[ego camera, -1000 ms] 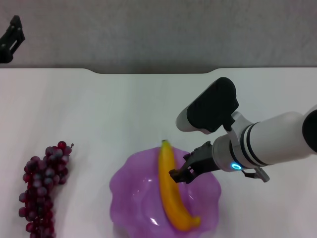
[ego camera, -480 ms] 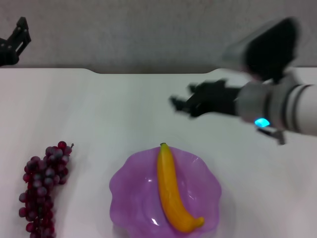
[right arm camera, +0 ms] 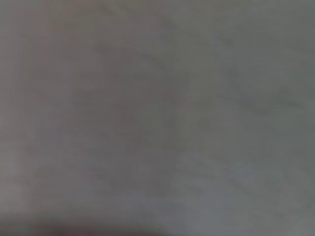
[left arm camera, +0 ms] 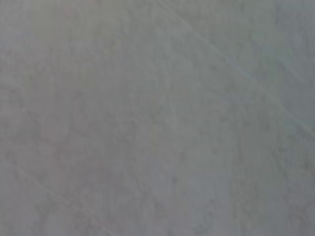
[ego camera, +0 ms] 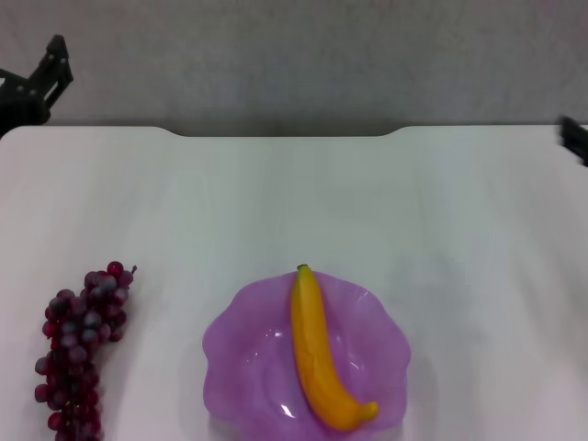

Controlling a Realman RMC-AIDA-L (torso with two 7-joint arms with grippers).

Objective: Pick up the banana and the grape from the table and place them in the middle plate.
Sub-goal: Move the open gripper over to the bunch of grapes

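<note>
- Mostly filling the head view as the table (ego camera: 478,276), lying white and flat, running back to a notched far edge below a grey wall.
- Sitting near the front edge of that view, about midway across, as the middle plate (ego camera: 225,358): translucent purple, shallow, showing a wavy scalloped rim, resting flat on the white top.
- Lying inside that dish as the banana (ego camera: 314,349), yellow-orange, curving lengthwise from the far rim to the near rim, pointing its greenish stem tip away from the robot and reaching just over the far rim, resting its blunt end by the near rim.
- Lying on the bare tabletop as the grape (ego camera: 78,358), a long dark red-purple bunch, stretching front to back on the robot's left, well apart from the dish, running off the bottom edge of the view.
- Hanging at the far left corner as the left gripper (ego camera: 41,83), dark, raised beyond the table's far edge, well apart from both fruits; not possible to tell whether open or closed.
- Peeking in at the right edge as the right gripper (ego camera: 575,140), only a dark sliver; likewise not possible to tell whether open or closed.
- Showing nothing but a plain grey surface in both wrist views.
</note>
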